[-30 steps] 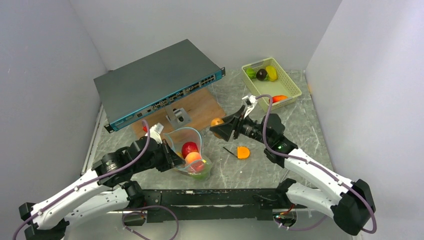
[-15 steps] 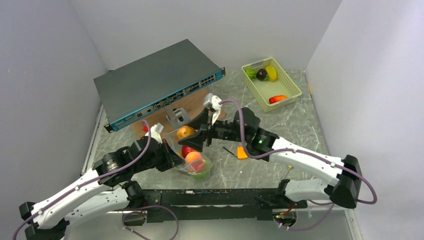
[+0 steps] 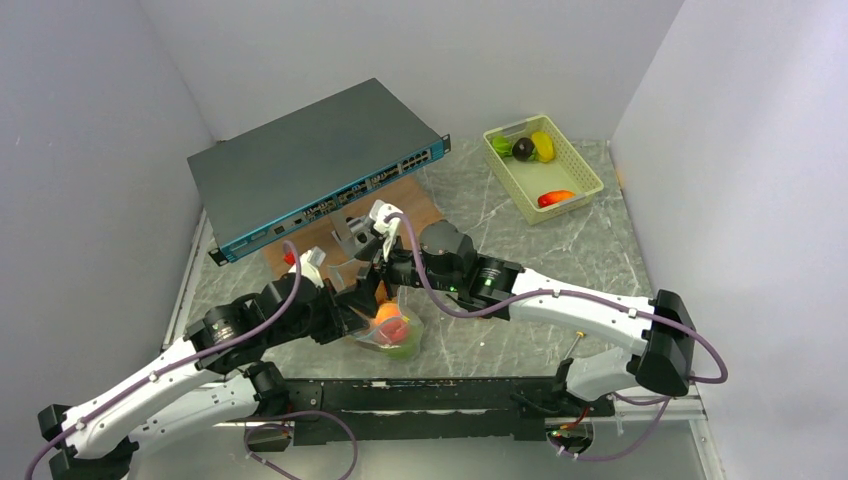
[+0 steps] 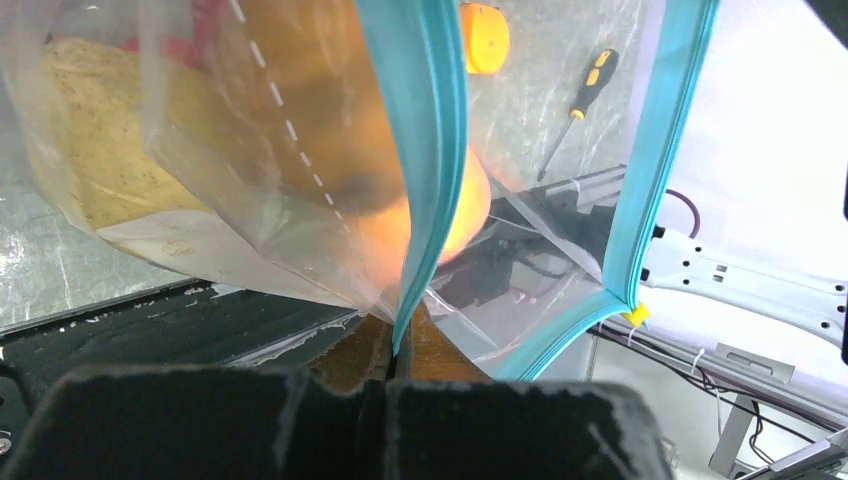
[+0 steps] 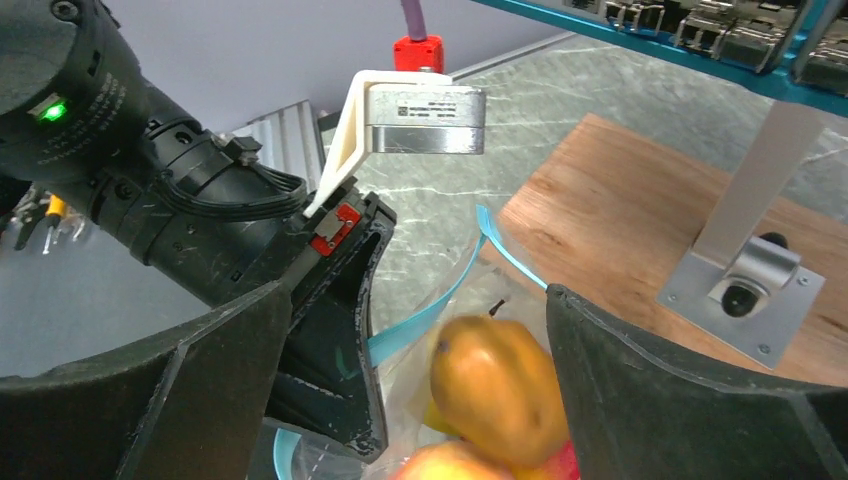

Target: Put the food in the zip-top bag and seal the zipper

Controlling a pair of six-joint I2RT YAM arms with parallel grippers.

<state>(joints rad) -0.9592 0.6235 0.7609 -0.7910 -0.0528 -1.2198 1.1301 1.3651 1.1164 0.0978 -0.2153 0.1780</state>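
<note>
1. Grey marbled bench (image 3: 610, 260) between pale walls, with a network switch (image 3: 320, 165) at 11 o'clock.
2. Your left end effector (image 4: 395, 365) is clamped fully shut on the near lip of the zipper (image 4: 425, 150). It holds the zip-top bag (image 3: 385, 335) at 7 o'clock, mouth up and gaping.
3. A second ago your right end effector (image 5: 440, 390) carried an orange-pink fruit (image 5: 495, 385) near the bench centre, a little apart from the bag. Now it hangs over the mouth at 12 o'clock of the bag with its jaws spread wide and gripping nothing. The fruit lies below them inside the bag, clear of both fingers.
4. That reads as one more piece delivered. The two teal lips stand apart, so sealing has not begun.
5. Inside the bag, the new fruit sits on top, a red piece (image 3: 397, 328) is just under it, and something green (image 3: 400, 348) is at the bottom.
6. Seen through the plastic at the bag's 3 o'clock, a screwdriver (image 4: 580, 95) and an orange plastic tool lie on the bench, outside the bag.
7. At 1 o'clock the pale green basket (image 3: 580, 165) holds four pieces. A green piece (image 3: 500, 145), a dark piece (image 3: 523, 149) and a yellow piece (image 3: 543, 146) sit at its far end, and a red-orange piece (image 3: 557, 197) lies nearer you. You probably have those left to fetch.
</note>
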